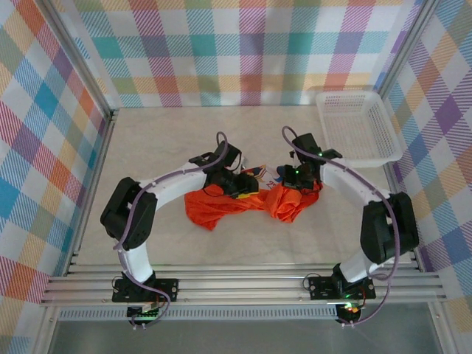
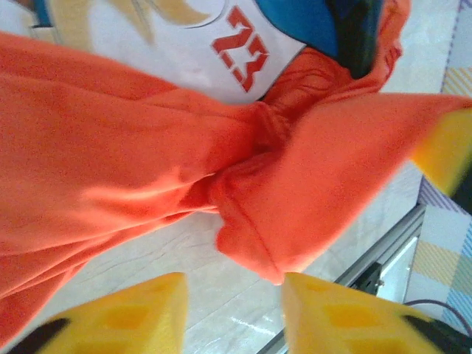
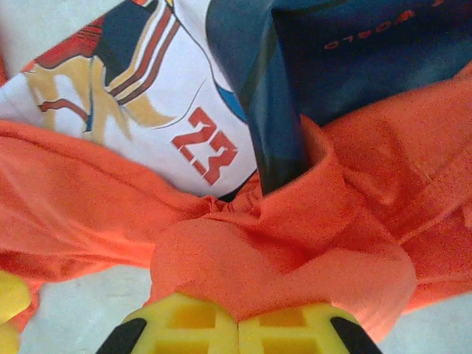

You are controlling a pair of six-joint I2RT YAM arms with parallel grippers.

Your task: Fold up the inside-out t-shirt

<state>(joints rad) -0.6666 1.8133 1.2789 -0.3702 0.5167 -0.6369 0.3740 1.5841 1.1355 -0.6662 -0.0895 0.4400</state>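
From the top view, counted: one t-shirt (image 1: 221, 206), bright orange-red, bunched into a crumpled band near the middle of the table (image 1: 169, 140), between two arms. One left gripper (image 1: 240, 184) over its middle, one right gripper (image 1: 292, 181) over its right-hand lump. One white basket (image 1: 358, 125) at the far right corner, well apart from the cloth. Claw states too small to tell here. From the left wrist: yellow fingers (image 2: 133, 317) parted to a middling gap, bare table between, nothing held. Orange cloth draped just beyond the tips, with one white print (image 2: 243, 55) bearing a red 23 above the folds. From the right wrist: claw pressed fully together, a fold of the t-shirt bulging straight off the tips and apparently pinched. Same print beyond, plus one dark blue patch (image 3: 354, 66) beside it. Judged as the step in hand: untangling and spreading before any fold. To do it well: hold the right pinch firm. Bring the left gripper onto a hem or shoulder seam rather than a loose mid-panel bulge. Take a single layer only. Then draw the two grips apart, low over the table, to flatten the cloth without dragging it toward the edge.
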